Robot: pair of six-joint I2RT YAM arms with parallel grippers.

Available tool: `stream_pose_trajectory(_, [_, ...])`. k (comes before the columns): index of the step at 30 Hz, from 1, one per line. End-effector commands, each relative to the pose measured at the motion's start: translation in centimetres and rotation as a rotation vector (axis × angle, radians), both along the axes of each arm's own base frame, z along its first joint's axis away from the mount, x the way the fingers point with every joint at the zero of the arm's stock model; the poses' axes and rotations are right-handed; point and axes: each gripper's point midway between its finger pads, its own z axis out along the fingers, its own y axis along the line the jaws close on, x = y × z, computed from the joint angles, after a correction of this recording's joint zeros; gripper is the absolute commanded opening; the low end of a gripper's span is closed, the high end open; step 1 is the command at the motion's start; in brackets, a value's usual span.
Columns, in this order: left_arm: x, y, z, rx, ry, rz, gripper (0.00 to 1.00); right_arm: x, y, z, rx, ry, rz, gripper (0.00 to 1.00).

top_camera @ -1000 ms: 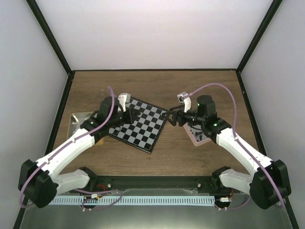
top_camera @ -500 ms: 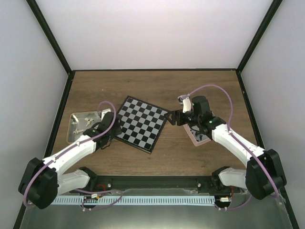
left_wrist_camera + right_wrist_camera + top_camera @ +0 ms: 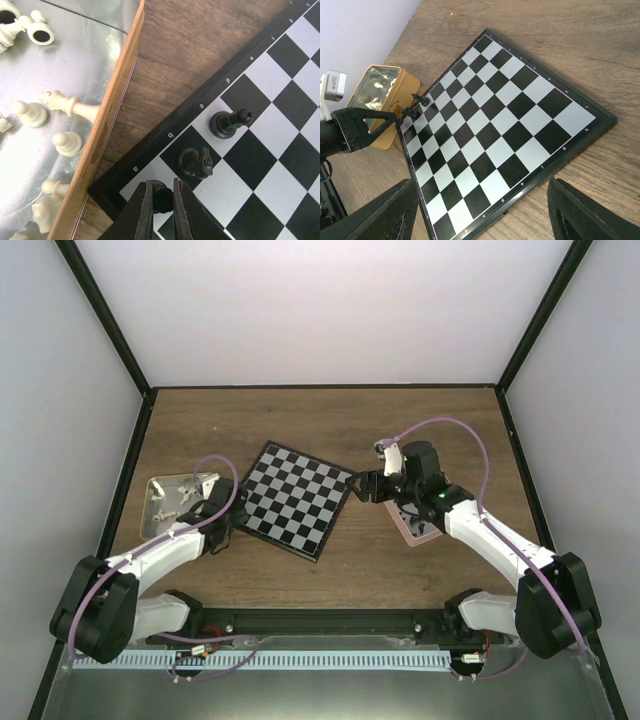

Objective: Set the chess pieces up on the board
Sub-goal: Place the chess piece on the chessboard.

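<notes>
The board point(image 3: 300, 502) lies at an angle in the middle of the table. My left gripper point(image 3: 162, 182) is shut on a black chess piece point(image 3: 161, 197) that stands on the board's corner square by the letter a. A black knight point(image 3: 196, 162) and a black bishop point(image 3: 227, 123) stand on the two squares beside it. In the top view the left gripper point(image 3: 228, 530) is at the board's left corner. My right gripper point(image 3: 482, 200) hangs open with nothing in it above the board point(image 3: 495, 115), near its right corner. Cream pieces point(image 3: 65, 102) lie in the tan tray point(image 3: 116, 97).
The tan tray point(image 3: 158, 523) with its metal floor sits just left of the board, its rim close to the corner where the left gripper is. A pink tray point(image 3: 412, 528) lies under the right arm. Dark frame rails border the table.
The left arm has come down from above the board's squares to its near left corner, still shut. The right arm shifted slightly and stays open.
</notes>
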Motion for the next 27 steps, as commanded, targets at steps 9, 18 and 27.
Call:
stream_pose_trajectory(9, [0.6, -0.3, -0.7, -0.056, -0.007, 0.008, 0.04, 0.7, 0.3, 1.2, 0.007, -0.024, -0.012, 0.72])
stream_pose_trajectory(18, [0.3, -0.1, -1.2, -0.036, 0.016, 0.001, 0.11, 0.7, 0.3, 0.9, 0.007, -0.013, -0.017, 0.72])
stream_pose_trajectory(27, [-0.1, 0.4, -0.5, -0.024, 0.026, 0.021, 0.23, 0.7, 0.3, 0.9, 0.011, -0.008, -0.023, 0.72])
